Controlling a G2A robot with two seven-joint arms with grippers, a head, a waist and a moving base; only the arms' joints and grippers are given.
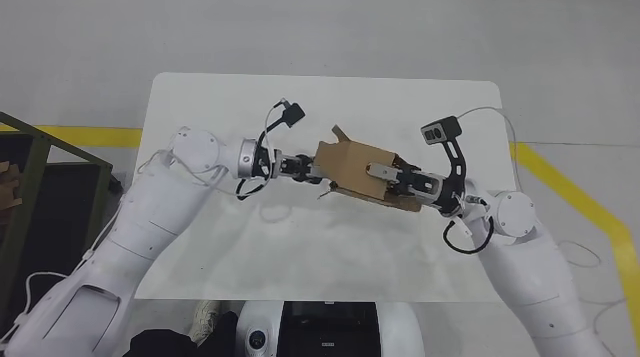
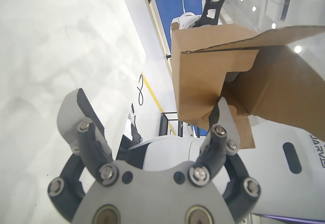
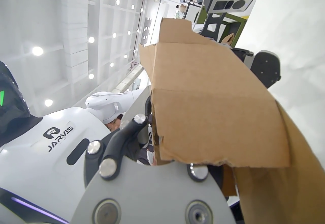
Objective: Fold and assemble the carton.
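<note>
The right gripper (image 1: 380, 171) gripped the carton (image 1: 355, 160) tight. The left gripper (image 2: 151, 98), fingers spread wide, should push gently.

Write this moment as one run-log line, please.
brown cardboard carton: part-folded, raised above white table | left fingers: open, one tip touching a flap | right fingers: shut on it
</note>
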